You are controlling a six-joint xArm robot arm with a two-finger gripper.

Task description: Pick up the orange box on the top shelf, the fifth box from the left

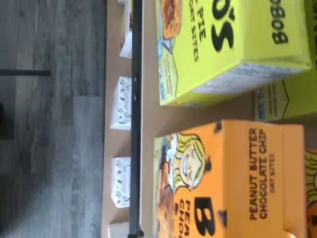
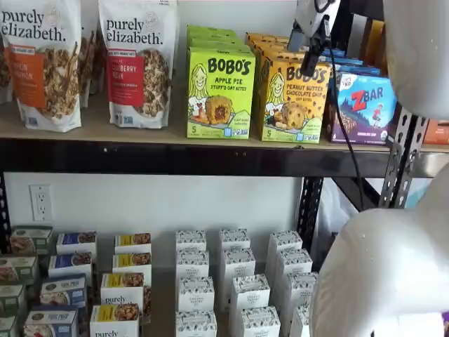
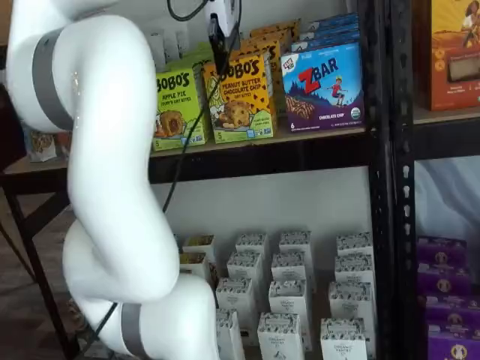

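Observation:
The orange box (image 2: 293,102) stands upright at the front of the top shelf (image 2: 105,130), between a lime-green Bobo's Apple Pie carton (image 2: 219,95) and a blue ZBar carton (image 2: 365,105). It also shows in a shelf view (image 3: 241,97) and in the wrist view (image 1: 233,183), where its front face and top show. My gripper (image 2: 306,69) hangs from above just in front of the box's upper front edge, and it also shows in a shelf view (image 3: 222,67). Its black fingers show as one dark shape with no clear gap, and nothing shows between them.
More orange and green cartons stand in rows behind the front ones. Granola bags (image 2: 137,63) stand at the left of the shelf. Small white cartons (image 2: 235,281) fill the lower level. A black perforated upright (image 3: 379,150) stands right of the ZBar carton. The arm's white links (image 3: 105,172) fill the foreground.

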